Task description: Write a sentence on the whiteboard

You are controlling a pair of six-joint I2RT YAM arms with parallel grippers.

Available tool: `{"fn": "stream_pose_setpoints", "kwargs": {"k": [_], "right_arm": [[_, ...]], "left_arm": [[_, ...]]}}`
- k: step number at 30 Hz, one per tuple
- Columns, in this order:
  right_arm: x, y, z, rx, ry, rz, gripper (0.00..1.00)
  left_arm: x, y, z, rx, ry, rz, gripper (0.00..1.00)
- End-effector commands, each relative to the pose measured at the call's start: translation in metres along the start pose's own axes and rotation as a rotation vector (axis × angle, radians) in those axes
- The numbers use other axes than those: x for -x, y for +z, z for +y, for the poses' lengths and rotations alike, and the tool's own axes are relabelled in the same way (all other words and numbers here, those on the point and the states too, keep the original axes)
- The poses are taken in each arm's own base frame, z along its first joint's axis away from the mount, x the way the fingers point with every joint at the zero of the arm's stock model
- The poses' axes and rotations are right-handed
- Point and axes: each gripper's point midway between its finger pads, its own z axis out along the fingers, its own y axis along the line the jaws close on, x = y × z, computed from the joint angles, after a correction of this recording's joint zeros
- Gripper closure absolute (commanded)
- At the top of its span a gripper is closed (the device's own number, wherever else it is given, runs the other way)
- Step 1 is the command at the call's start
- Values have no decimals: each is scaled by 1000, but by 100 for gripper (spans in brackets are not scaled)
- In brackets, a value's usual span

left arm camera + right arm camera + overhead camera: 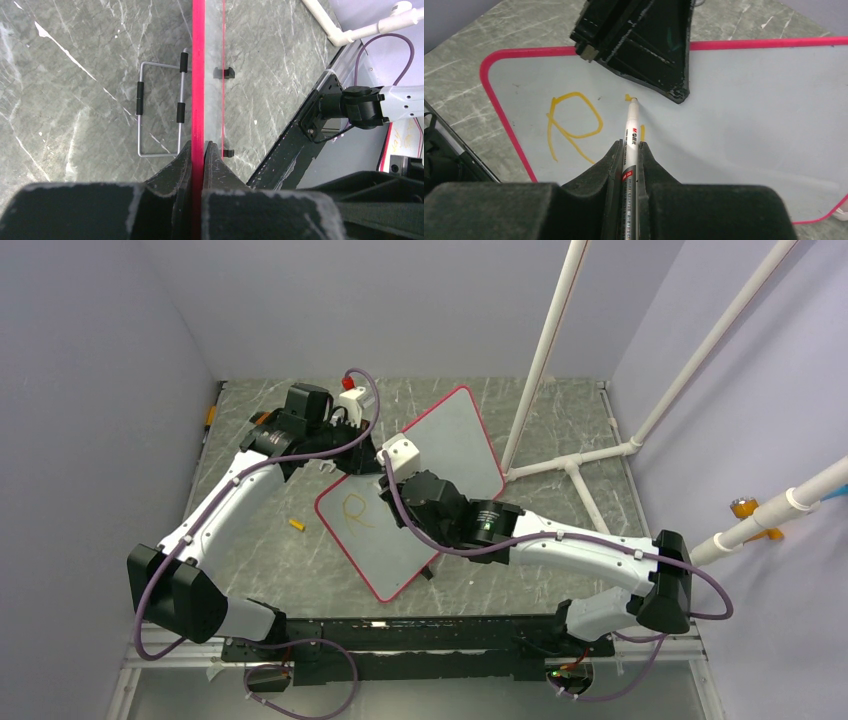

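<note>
The whiteboard [445, 445] lies slanted in the middle of the table, pale with a red-pink rim [506, 125]. My left gripper [200, 145] is shut on its rim [198, 75] at the far edge, seen edge-on in the left wrist view. My right gripper [629, 147] is shut on a white marker pen [631, 125] whose tip touches the board. Of the sentence, an orange-yellow "R" [571, 125] [357, 510] is on the board, with a small dot at the pen tip and a short stroke [642, 132] beside the pen.
A small orange cap [296, 525] lies on the marble table left of the board. A wire stand [160, 107] with black sleeves lies beside the board's rim. White pipes [580, 455] stand at the back right. The left gripper's fingers [644, 45] hang over the board's far edge.
</note>
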Motion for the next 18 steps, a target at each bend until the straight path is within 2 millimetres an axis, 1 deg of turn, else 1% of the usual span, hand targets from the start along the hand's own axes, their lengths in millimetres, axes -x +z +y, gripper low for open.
{"fn": "stream_pose_setpoints", "kwargs": {"k": [1, 6, 11, 18], "right_arm": [[-3, 2, -21, -70, 23, -4, 100], [-4, 4, -21, -70, 21, 2, 100], [-3, 2, -20, -55, 16, 4, 100], [2, -12, -28, -67, 38, -20, 100]], "left_arm": [[30, -4, 21, 138, 170, -102, 100], [29, -4, 22, 140, 168, -98, 100], [28, -2, 23, 142, 167, -94, 100], [28, -2, 27, 161, 164, -91, 100]]}}
